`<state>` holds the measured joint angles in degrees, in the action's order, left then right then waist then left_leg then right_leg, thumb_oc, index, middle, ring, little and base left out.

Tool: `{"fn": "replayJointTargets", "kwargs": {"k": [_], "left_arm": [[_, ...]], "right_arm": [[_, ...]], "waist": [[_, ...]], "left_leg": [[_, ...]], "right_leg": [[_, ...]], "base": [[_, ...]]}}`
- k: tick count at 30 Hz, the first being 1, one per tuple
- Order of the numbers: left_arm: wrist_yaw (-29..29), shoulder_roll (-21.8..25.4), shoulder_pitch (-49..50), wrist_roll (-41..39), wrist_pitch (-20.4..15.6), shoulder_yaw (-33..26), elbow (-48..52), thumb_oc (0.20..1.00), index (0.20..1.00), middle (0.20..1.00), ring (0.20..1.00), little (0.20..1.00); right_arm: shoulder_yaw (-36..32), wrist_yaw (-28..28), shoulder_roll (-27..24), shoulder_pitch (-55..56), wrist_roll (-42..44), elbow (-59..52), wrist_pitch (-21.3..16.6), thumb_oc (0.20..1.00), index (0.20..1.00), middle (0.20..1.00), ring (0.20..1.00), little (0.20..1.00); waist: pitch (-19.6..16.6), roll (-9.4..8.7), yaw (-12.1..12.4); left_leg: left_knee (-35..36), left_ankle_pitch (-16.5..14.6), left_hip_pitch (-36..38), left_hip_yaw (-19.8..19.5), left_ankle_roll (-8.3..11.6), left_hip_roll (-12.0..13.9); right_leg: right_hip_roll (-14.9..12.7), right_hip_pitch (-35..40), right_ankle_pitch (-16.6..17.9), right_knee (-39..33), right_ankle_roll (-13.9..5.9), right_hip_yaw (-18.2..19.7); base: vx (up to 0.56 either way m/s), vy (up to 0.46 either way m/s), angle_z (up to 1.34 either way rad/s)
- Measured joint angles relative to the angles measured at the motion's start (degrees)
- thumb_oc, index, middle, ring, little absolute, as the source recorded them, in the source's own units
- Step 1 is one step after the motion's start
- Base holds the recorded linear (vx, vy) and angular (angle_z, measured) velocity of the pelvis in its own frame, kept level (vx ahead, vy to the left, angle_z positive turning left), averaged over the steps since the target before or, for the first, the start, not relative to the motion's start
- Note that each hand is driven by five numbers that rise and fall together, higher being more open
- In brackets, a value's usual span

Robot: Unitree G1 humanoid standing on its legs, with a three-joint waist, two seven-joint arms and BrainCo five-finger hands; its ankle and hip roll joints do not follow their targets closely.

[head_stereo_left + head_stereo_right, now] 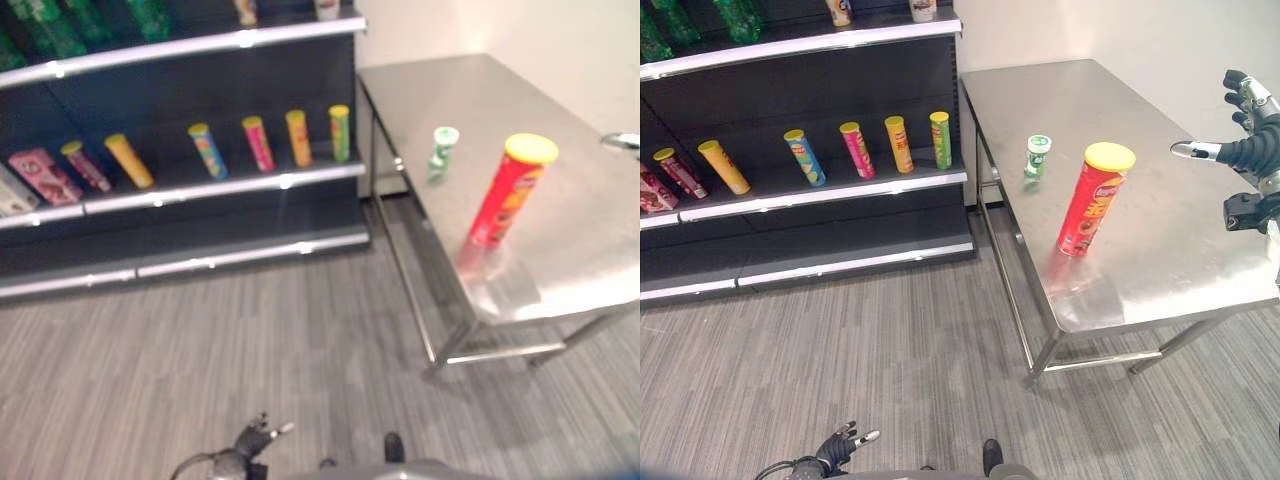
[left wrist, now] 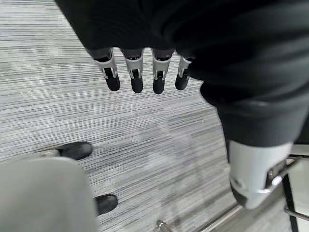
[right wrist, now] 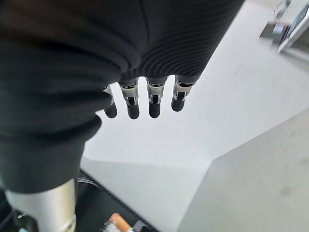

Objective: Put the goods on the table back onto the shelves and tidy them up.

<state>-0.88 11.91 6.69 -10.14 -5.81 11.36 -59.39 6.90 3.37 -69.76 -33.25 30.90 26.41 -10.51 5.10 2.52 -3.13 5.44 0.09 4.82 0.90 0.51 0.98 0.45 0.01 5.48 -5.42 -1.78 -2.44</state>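
Fingers (image 1: 1200, 151) apart from red can (image 1: 1092, 200)

A steel table (image 1: 1160, 250) stands at right, carrying an upright red chip can with a yellow lid (image 1: 1092, 200) and, beyond it, a small green-and-white cup (image 1: 1037, 156). At left, the dark shelf unit's middle shelf (image 1: 820, 195) holds a row of chip cans (image 1: 895, 143). Grey striped carpet (image 1: 890, 340) covers the floor.

a red can (image 1: 1092, 203) with a yellow lid and a small green-and-white cup (image 1: 1037, 156) stand on the silver steel table (image 1: 1160, 270). the shelves (image 1: 820, 190) are dark with silver edges; the floor (image 1: 890, 370) is grey-striped.
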Motion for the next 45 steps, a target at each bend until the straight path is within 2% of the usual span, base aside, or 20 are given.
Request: {"fn": "replayJointTargets", "kwargs": {"k": [2, 7, 22, 33, 45], "left_arm": [[0.0, 0.0, 0.0, 0.0, 0.0, 0.0, -0.2, 1.0, 1.0, 1.0, 1.0, 1.0], [-0.4, -0.1, -0.2, 0.0, -0.2, 0.0, -0.4, 1.0, 1.0, 1.0, 1.0, 1.0], [-0.4, -0.2, -0.6, -0.2, -0.6, -0.1, -1.6, 1.0, 1.0, 1.0, 1.0, 1.0], [-0.2, -0.1, -0.5, -1.2, -0.6, -0.2, -2.6, 1.0, 1.0, 1.0, 1.0, 1.0], [-0.1, 0.0, -0.6, -1.2, -0.6, -0.1, -2.4, 1.0, 1.0, 1.0, 1.0, 1.0]], "right_arm": [[2.5, 1.2, -1.0, -1.9, 1.5, 0.2, 0.1, 1.0, 1.0, 1.0, 1.0, 1.0], [16.4, 4.9, -4.9, -10.8, 0.0, 0.8, 1.4, 1.0, 1.0, 1.0, 1.0, 1.0], [30.8, 7.7, -5.0, -18.9, -9.7, 3.1, 2.7, 1.0, 1.0, 1.0, 1.0, 1.0], [33.9, 8.7, -5.0, -21.2, -17.4, 7.3, 4.8, 1.0, 1.0, 1.0, 1.0, 1.0], [34.2, 10.4, -5.0, -20.4, -17.2, 6.2, 5.1, 1.0, 1.0, 1.0, 1.0, 1.0]], "waist": [[0.1, 0.22, 0.0], [0.6, 0.42, 0.3], [1.3, -0.68, 0.7], [1.6, -1.17, 0.9], [1.6, -1.2, 0.6]], "left_leg": [[0.0, 0.0, 0.0, -0.4, 0.04, 0.0], [0.0, 0.0, 0.1, -1.1, 0.12, 0.1], [-0.4, 0.4, -0.7, -3.4, 0.64, 0.1], [-0.3, 0.3, -0.8, -3.4, 1.18, 0.0], [-0.3, 0.6, -0.8, -3.1, 0.85, 0.1]], "right_leg": [[0.0, 0.1, -0.1, 0.0, 0.07, -0.5], [-0.1, 0.6, -0.2, 0.0, 0.16, -1.4], [-0.2, 0.6, -0.6, 0.3, 0.37, -3.3], [-0.2, 0.6, -0.9, 0.3, 0.05, -3.5], [-0.2, 0.4, -0.9, 0.3, 0.11, -3.2]], "base": [[0.03, -0.04, 0.14], [0.02, -0.02, 0.09], [0.0, -0.01, 0.08], [0.0, 0.0, 0.0], [0.0, 0.0, 0.0]]}}
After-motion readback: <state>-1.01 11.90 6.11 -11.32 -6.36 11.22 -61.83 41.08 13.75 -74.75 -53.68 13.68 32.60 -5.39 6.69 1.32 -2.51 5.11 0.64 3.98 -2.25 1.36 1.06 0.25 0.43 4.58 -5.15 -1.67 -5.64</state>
